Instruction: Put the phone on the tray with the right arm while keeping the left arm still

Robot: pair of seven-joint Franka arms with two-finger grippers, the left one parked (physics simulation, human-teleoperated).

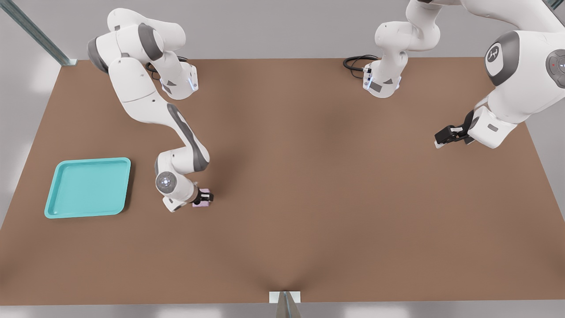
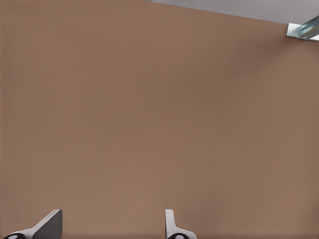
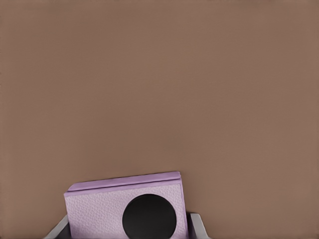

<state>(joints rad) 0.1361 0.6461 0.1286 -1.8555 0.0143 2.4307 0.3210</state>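
The hand point(image 1: 205, 197) sits over the brown surface point(image 1: 335, 198), its fingers point(image 3: 196, 225) flanking the phone point(image 1: 202, 203) on both sides and apparently clamped on it. The phone is at the surface or above it; which, I cannot tell. The tray point(image 1: 88, 187) lies well apart, toward the front view's left, with nothing in it. Judging by this, the grasp looks made, the lift may or may not be; carry and placing remain.

Brown table point(image 1: 309, 198) — plain grey floor around it, metal rail point(image 1: 37, 33) at far corner, soft even light.
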